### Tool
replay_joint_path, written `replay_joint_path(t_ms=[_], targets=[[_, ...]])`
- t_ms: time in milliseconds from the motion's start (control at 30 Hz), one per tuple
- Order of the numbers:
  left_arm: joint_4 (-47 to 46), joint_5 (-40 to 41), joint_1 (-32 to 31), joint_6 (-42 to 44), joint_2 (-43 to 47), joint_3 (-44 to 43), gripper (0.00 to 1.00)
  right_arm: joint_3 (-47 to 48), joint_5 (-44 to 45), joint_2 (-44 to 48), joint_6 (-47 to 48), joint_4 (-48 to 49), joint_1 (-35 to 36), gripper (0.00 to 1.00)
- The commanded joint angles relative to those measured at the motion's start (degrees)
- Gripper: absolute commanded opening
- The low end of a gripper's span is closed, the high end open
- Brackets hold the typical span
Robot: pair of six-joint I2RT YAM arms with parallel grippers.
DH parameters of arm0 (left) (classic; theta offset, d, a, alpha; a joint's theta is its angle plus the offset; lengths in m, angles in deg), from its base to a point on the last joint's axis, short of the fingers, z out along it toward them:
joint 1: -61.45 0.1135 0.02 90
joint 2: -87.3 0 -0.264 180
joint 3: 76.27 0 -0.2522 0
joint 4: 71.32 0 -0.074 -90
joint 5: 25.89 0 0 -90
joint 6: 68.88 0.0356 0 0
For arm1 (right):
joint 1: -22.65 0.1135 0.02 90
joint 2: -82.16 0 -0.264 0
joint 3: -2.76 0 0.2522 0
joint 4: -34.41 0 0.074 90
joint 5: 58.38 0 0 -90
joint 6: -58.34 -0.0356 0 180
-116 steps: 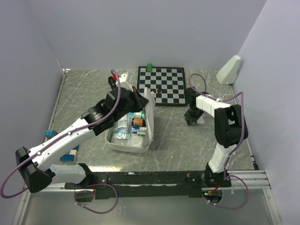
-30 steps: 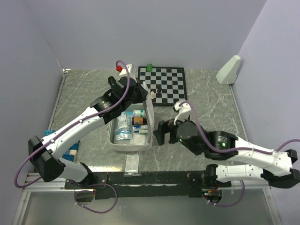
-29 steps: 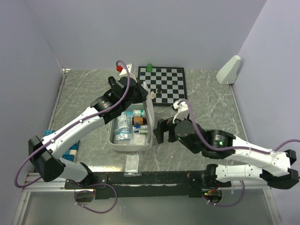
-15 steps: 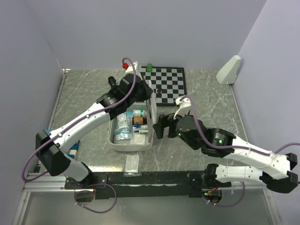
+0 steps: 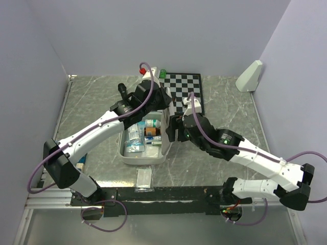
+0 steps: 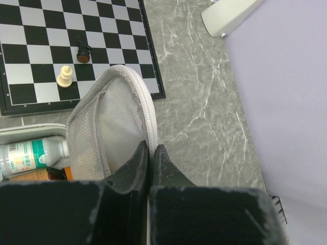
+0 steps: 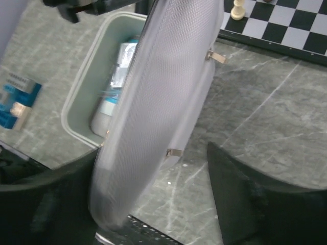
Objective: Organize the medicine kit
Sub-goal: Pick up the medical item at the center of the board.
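The left arm (image 5: 93,131) stretches from its base at the near-left corner diagonally away and to the right, with its wrist tipped downward. Its jaws are pressed together, and the dark fingers (image 6: 130,171) pinch the rim of the medicine kit (image 6: 110,122) lid between them. The right arm (image 5: 255,159) folds out to the right at the elbow, then runs back leftward high over the surface. Its jaws stand wide apart, with one finger (image 7: 245,204) on either side of the same lid.

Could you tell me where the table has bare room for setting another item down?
Bare tabletop lies behind and left of the medicine kit, toward the left wall, and between the chessboard and the white wedge. It is crowded at the kit's lid, where the left gripper and right gripper meet.
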State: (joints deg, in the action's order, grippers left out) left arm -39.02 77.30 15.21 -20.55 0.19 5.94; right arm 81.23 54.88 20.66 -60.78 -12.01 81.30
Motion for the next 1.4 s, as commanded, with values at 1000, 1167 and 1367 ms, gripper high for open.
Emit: replay_joint_path(t_ms=[1000, 1167, 1367], targets=[[25.8, 18.5, -33.7, -43.1, 27.9, 38.9, 0.96, -7.2, -13.1, 6.3, 3.7, 6.8, -12.2, 0.77], [32.3, 21.3, -38.5, -45.6, 15.2, 33.8, 0.96, -7.2, -14.2, 6.0, 3.6, 6.7, -13.2, 0.77], [27.6, 20.0, -39.2, -42.4, 6.3, 33.6, 0.76, -8.2, -15.4, 6.4, 3.5, 6.5, -14.1, 0.77]])
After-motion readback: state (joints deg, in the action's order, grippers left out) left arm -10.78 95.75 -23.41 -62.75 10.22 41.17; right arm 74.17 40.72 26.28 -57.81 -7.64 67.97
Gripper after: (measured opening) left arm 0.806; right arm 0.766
